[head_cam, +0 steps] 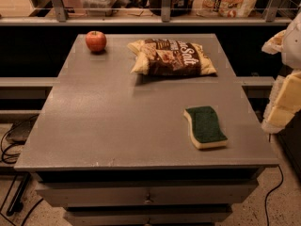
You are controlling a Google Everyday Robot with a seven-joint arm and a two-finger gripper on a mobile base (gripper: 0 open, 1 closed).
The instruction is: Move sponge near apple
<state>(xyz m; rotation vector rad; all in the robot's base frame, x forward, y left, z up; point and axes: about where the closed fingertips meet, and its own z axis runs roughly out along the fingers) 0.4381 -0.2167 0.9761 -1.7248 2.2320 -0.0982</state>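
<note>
The sponge (205, 126), dark green on top with pale yellow foam below, lies flat on the grey table (108, 121) at the front right. The red apple (96, 41) stands at the table's far left corner, well apart from the sponge. My gripper (285, 91) hangs at the right edge of the view, beyond the table's right side and above table level, with its cream-yellow pads (287, 102) showing. It is to the right of the sponge and holds nothing that I can see.
A brown-and-cream snack bag (173, 57) lies at the far middle of the table, between apple and sponge. A railing and shelf with bags (225, 1) run behind the table. Cables (9, 149) lie on the floor at the left.
</note>
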